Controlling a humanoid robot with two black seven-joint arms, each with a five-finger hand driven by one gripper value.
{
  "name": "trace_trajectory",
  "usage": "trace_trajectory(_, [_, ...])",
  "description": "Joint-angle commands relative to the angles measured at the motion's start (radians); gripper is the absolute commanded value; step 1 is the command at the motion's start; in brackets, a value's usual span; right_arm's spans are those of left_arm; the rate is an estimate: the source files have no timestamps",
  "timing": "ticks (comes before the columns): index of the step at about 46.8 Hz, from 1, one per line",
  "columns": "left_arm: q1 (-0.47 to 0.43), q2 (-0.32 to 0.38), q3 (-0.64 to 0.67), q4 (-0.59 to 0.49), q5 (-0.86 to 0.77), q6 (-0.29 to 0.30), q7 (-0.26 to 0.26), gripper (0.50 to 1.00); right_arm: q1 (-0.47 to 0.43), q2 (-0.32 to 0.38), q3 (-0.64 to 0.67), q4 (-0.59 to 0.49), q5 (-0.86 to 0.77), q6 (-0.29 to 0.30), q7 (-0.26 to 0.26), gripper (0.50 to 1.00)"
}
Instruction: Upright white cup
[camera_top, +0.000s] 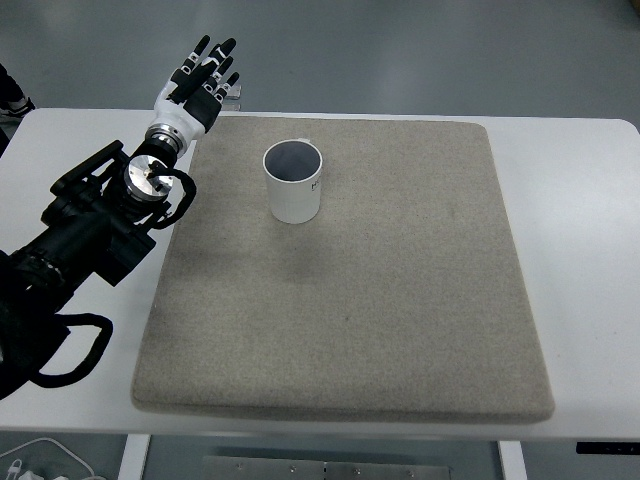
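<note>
A white table (580, 300) carries a beige mat (400, 300) that covers most of its top. Toward the mat's far left part stands 1 white cup (294, 182), upright, its open mouth facing up and its dark inside showing. The left arm reaches in from the left edge; its hand (195, 85) hovers past the mat's far left corner, well apart from the cup, fingers spread wide and holding nothing.

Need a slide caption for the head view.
White cup upright on the mat; left hand open, apart at far-left corner.
</note>
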Motion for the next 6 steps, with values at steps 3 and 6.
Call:
trace_trajectory(3, [-0.001,-0.001,-0.002,0.004,0.0,0.001,-0.002,0.992,0.0,0.0,0.0,-0.001,0.0,0.0,0.0,0.93])
trace_trajectory(6, [-0.001,-0.001,-0.002,0.004,0.0,0.001,-0.002,0.992,0.0,0.0,0.0,-0.001,0.0,-0.002,0.001,0.93])
